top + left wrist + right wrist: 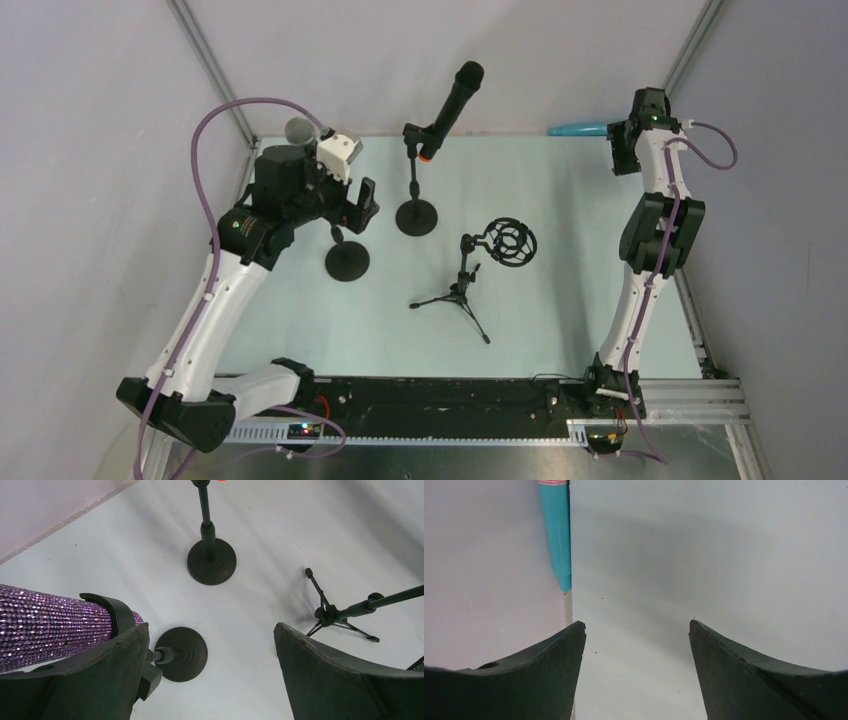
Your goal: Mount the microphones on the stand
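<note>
Teal microphone (578, 129) lies along the desk's (580, 260) far edge at one o'clock, partly hidden overhead by the right tool (620, 150); the right wrist view shows us its narrow end at eleven o'clock of those spread, empty jaws, the rest cut off. We see the black microphone (455, 100) clipped in the middle stand (416, 216). Our left tool (211, 630) gapes on nothing, the purple microphone (45, 625) clipped at its nine o'clock, masked overhead by the arm but for its silver head.

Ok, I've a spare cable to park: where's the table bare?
Bare: the patch between the black tripod stand and the right arm, plus the near strip by the arm bases. Crowded: the two black round-base stands by the left claw.
</note>
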Action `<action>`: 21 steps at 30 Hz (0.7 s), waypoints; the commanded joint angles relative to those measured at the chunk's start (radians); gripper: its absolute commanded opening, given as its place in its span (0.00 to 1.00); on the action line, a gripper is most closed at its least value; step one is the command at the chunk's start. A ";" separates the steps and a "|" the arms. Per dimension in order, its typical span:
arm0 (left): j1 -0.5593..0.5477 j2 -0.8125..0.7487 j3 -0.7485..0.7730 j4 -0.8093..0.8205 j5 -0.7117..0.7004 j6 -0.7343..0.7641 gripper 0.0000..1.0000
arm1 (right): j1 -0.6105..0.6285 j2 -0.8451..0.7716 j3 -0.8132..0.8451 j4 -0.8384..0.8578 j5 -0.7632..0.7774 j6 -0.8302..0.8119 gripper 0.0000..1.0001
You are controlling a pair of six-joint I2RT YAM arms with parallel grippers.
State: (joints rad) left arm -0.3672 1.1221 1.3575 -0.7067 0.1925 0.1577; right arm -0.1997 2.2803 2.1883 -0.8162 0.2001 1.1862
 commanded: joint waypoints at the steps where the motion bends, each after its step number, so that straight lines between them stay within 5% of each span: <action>1: 0.008 -0.010 0.027 0.016 0.021 -0.006 0.98 | 0.004 0.014 0.021 0.065 -0.058 -0.060 0.78; 4: 0.008 -0.020 0.024 0.015 0.008 -0.004 0.98 | 0.026 -0.039 -0.041 0.131 -0.071 -0.161 0.75; 6: 0.008 -0.027 0.019 0.016 0.001 -0.003 0.98 | 0.033 -0.072 -0.093 0.180 -0.073 -0.201 0.49; 7: 0.009 -0.029 0.017 0.016 -0.002 -0.003 0.98 | 0.031 -0.078 -0.118 0.206 -0.085 -0.207 0.19; 8: 0.010 -0.036 0.017 0.016 -0.009 -0.004 0.98 | 0.029 -0.082 -0.122 0.210 -0.093 -0.211 0.03; 9: 0.010 -0.039 0.018 0.016 -0.015 -0.004 0.98 | 0.022 -0.078 -0.115 0.203 -0.108 -0.207 0.01; 11: 0.010 -0.057 0.016 0.016 -0.030 -0.004 0.98 | 0.007 -0.041 -0.060 0.165 -0.132 -0.184 0.07; 12: 0.012 -0.061 0.014 0.016 -0.033 -0.004 0.98 | 0.002 0.001 -0.001 0.137 -0.144 -0.177 0.26; 14: 0.015 -0.075 0.005 0.016 -0.038 -0.002 0.98 | -0.008 0.074 0.098 0.114 -0.174 -0.167 0.39; 16: 0.019 -0.081 -0.006 0.016 -0.041 -0.001 0.98 | -0.012 0.134 0.154 0.142 -0.187 -0.166 0.47; 21: 0.038 -0.074 -0.020 0.017 -0.040 -0.001 0.98 | -0.021 0.175 0.087 0.303 -0.257 -0.153 0.47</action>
State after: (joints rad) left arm -0.3515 1.0523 1.3533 -0.7055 0.1604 0.1577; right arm -0.2150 2.4165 2.3070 -0.6205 0.0124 1.0252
